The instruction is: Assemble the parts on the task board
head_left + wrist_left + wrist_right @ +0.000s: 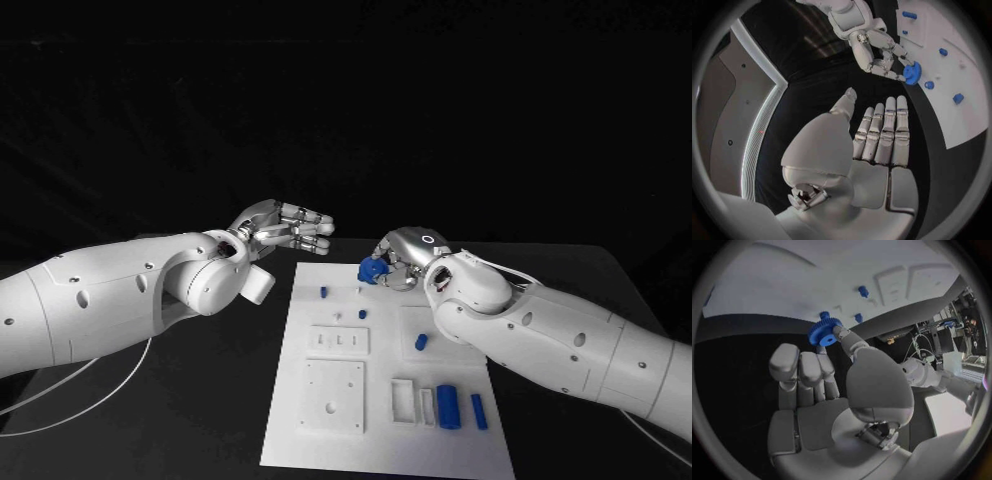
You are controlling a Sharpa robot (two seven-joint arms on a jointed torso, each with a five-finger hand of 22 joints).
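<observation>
- Gear (374,270), blue and toothed, is pinched by the right hand (405,258) between the thumb and a finger, above the far edge of the task board (387,425); the right wrist view shows the gear (822,334) at the fingertips, with its hole visible.
- The left hand (286,228) is beside the far left corner of the board, over the black table (188,420). It holds nothing. In the left wrist view the fingers (882,132) lie straight and close side by side, with the thumb apart.
- The two hands are near each other but do not touch.
- On the board, small blue pegs (362,313) stand in the far part, and one more blue piece (421,342) lies close to the right arm.
- In the near right part of the board, a blue cylinder (449,406) and a thinner blue bar (479,411) lie beside white slots.
- A white square plate with holes (333,396) sits in the near left part of the board, and a smaller white block with slits (340,343) is behind it.
</observation>
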